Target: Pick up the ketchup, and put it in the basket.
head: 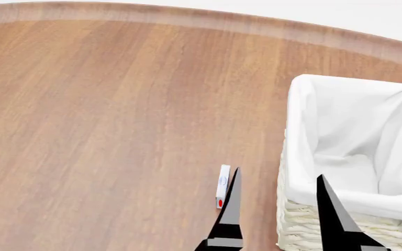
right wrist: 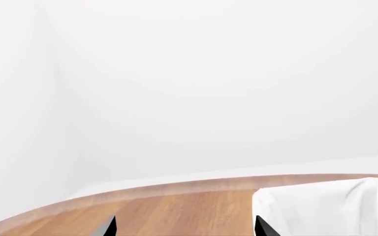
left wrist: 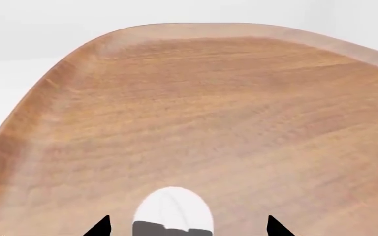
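The basket, cream wicker with a white cloth liner, stands at the right of the head view and shows again as the basket in the right wrist view. My right gripper hovers open over its near left corner, one finger above the liner and one above the wood; the right gripper holds nothing. My left gripper is open over bare wood and is out of the head view. A white domed thing shows between its tips, untouched. I cannot tell if it is the ketchup's cap. No orange-red bottle shows.
A slim white box with a blue mark and a red dot lies beside my right gripper's left finger. The wooden table has a curved far edge; the same rounded edge shows in the left wrist view.
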Controlling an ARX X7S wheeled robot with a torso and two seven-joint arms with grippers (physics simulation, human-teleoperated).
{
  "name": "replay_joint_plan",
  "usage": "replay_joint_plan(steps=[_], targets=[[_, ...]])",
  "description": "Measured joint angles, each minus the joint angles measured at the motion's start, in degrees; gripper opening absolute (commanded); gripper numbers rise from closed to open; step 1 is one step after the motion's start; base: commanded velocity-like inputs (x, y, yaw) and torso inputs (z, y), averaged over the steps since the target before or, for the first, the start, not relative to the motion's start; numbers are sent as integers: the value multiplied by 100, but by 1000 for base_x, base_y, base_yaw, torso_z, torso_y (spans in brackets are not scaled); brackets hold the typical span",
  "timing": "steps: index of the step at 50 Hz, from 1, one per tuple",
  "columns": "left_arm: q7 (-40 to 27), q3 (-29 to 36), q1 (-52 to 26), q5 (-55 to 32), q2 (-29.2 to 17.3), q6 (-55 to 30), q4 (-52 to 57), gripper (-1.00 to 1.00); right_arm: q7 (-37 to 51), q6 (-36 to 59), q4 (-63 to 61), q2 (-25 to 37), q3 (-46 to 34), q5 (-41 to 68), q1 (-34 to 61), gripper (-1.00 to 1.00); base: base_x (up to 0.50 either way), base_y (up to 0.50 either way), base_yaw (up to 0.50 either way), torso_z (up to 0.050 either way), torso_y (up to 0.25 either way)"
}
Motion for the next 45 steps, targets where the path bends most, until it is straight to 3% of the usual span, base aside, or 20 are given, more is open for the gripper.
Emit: replay_joint_plan(steps=[1, 28, 45], targets=[[-3, -2, 1, -1, 0, 2, -1, -100, 2, -1, 1, 1, -2, 1, 0, 100, 0, 0, 0, 0, 0], [-55, 32, 94, 119, -12, 112, 49, -100, 36, -36, 24, 32, -42, 17, 11, 100, 0, 0, 0, 0, 0], [-335, 311, 351, 447, -413, -272, 1654, -100, 55, -64, 33, 57, -55, 32, 14, 100, 0, 0, 0, 0, 0]])
